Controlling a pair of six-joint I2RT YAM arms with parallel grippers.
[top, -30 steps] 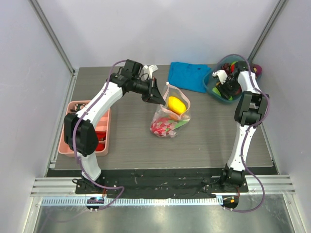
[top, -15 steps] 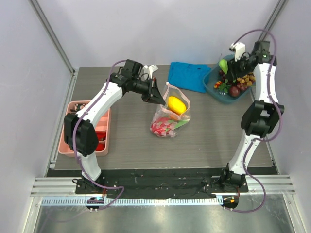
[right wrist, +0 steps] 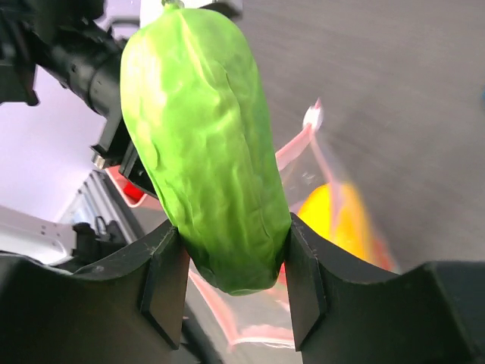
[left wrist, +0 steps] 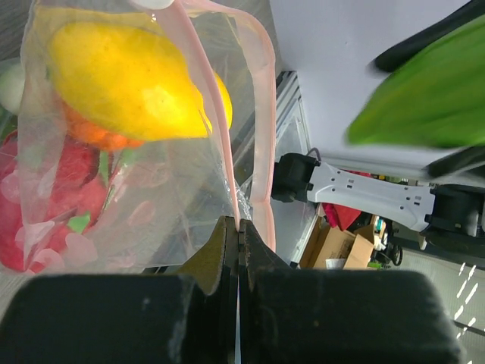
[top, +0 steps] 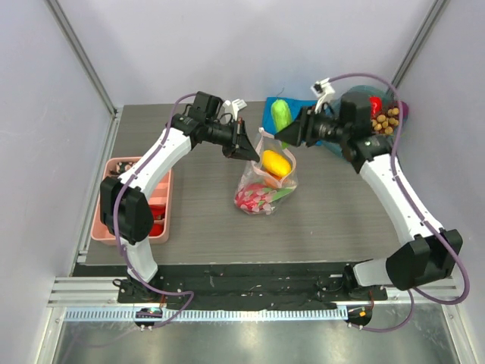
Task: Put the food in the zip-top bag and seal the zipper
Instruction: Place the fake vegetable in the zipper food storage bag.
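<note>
Now grips the green vegetable (right wrist: 201, 136) by one end in the right gripper (right wrist: 231, 262) — long axis sticking out across the jaws, just beside the bag (top: 265, 189), on its far-right side. Pinches the pink zipper (left wrist: 261, 114) tight with the left gripper (left wrist: 239, 235), propping the mouth open between the arms.

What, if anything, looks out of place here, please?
Nothing stands out: the bag stands upright, its rim pinched by the left gripper, food inside; the right gripper holds a green vegetable near its mouth.
</note>
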